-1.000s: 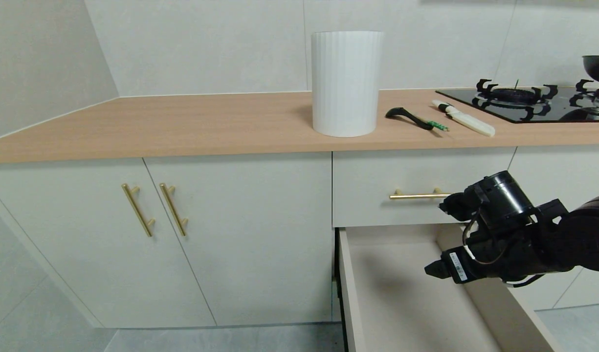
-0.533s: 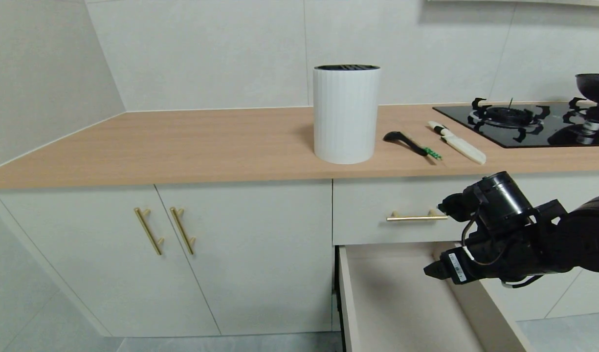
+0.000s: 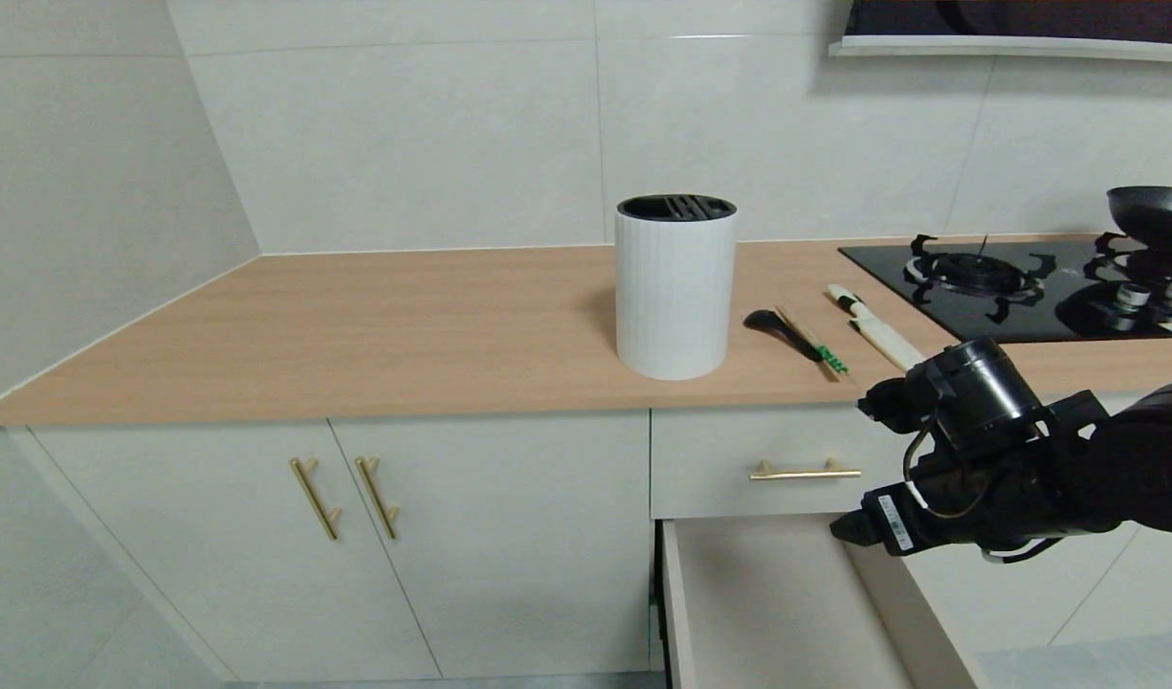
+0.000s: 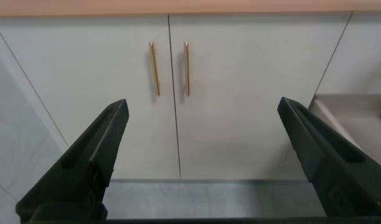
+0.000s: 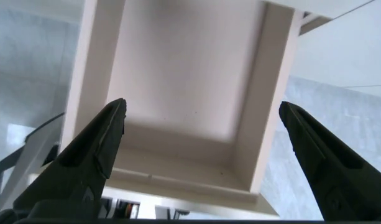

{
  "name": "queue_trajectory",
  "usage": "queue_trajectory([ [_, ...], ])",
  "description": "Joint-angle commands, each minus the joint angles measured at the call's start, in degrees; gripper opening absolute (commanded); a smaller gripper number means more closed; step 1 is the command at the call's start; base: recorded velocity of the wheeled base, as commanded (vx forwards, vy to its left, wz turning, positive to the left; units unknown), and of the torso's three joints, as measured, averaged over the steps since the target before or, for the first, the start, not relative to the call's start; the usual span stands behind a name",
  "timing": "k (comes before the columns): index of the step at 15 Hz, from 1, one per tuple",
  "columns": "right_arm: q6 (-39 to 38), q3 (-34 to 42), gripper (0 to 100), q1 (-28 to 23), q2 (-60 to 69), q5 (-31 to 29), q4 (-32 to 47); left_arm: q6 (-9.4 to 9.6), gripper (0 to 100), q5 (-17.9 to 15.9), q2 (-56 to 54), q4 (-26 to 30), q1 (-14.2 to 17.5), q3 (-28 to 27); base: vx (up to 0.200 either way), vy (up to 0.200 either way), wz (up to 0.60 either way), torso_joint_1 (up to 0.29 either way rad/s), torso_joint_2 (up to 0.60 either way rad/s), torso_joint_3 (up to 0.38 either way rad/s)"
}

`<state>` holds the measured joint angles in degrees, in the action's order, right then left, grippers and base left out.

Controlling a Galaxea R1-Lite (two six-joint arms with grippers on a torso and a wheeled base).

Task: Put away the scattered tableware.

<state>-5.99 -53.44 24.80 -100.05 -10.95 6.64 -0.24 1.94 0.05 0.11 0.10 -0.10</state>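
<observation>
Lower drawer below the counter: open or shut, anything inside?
Open: the lower drawer is pulled out beneath the shut upper drawer. Its visible floor is bare.

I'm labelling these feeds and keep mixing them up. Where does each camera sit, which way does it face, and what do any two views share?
Head view: on the robot's head, facing forward and down at the counter and the open drawer; the right gripper shows at lower right.
Left wrist view: on the left wrist, facing the cabinet doors; the open left gripper frames them.
Right wrist view: on the right wrist, looking into the drawer past its open gripper.
Shared: head and right wrist views both show the drawer.
</observation>
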Motion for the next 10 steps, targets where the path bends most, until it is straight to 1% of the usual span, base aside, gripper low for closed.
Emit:
queue_trajectory([
  [1, 0.01, 0.01, 100, -0.01, -0.24, -0.04, -0.05, -0.02, 100, 0.0, 0.04, -0.02, -0.01, 0.01, 0.0, 0.0, 0.0, 0.212, -0.5, -0.286],
  [4, 0.01, 0.01, 100, -0.01, -0.24, 0.05, -1.11, -0.02, 100, 0.0, 0.04, -0.02, 0.08, 0.01, 0.0, 0.0, 0.0, 0.224, -0.5, -0.279],
  [5, 0.01, 0.09, 100, -0.01, -0.32, 0.05, -2.6, -0.02, 100, 0.0, 0.04, -0.02, 0.08, 0.01, 0.0, 0.0, 0.0, 0.124, -0.29, -0.159],
  [6, 0.01, -0.08, 100, -0.01, -0.24, 0.05, -3.3, -0.02, 100, 0.0, 0.04, -0.02, -0.01, 0.01, 0.0, 0.0, 0.0, 0.071, -0.18, -0.095],
  [8, 0.62, -2.72, 100, -0.01, -1.03, -0.04, -6.56, -0.02, 100, 0.0, 0.04, -0.02, -0.01, 0.01, 0.0, 0.0, 0.0, 0.023, -0.04, -0.025],
  [10, 1.24, -7.55, 100, -0.89, -3.31, -0.13, -10.16, -0.02, 100, 0.0, 0.04, -0.02, -0.01, 0.01, 0.0, 0.0, 0.0, 0.0, 0.0, 0.0],
])
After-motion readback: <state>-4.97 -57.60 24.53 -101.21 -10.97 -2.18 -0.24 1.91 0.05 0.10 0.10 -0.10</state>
